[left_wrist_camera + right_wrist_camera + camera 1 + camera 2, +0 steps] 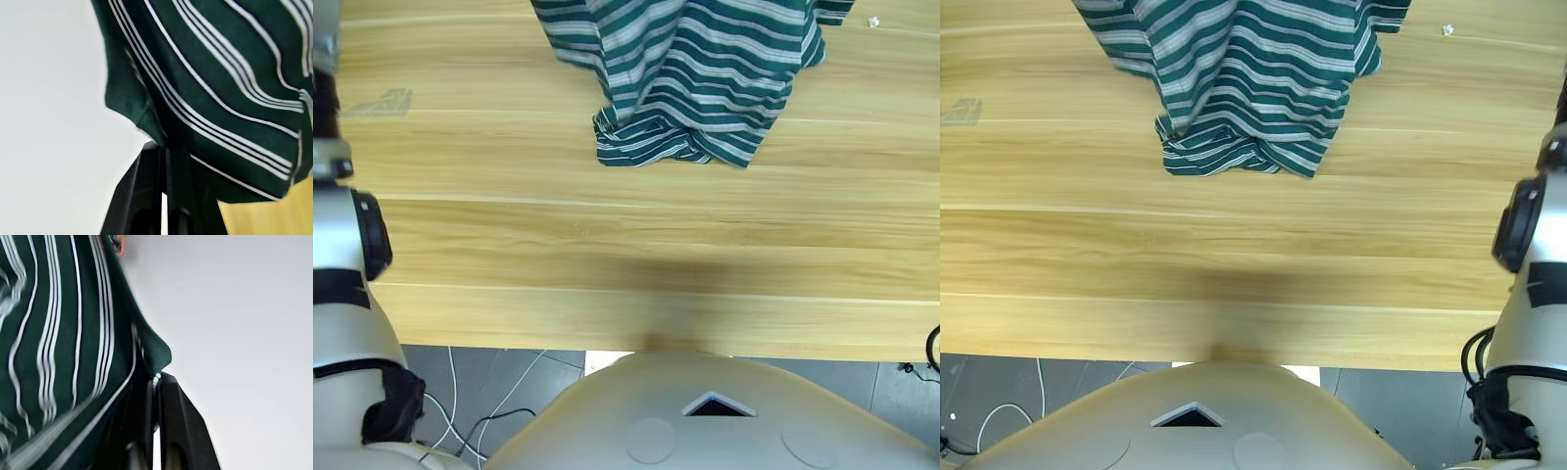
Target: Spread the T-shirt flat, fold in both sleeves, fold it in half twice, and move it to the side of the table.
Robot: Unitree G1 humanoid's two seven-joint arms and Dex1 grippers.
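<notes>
Left gripper (164, 147) and right gripper (155, 379) each clench an edge of the T-shirt (685, 69); it hangs lengthwise below them (hem crumpled on the table (607, 245), upper centre of the frame).

The black two-fingered left gripper (163, 147) pinches an edge of the dark green, white-striped T-shirt (690, 69), jaws pressed together; the black right gripper (155, 380) clamps another edge. The silver-grey left arm (347, 323) and right arm (1536, 304) flank the T-shirt.
</notes>
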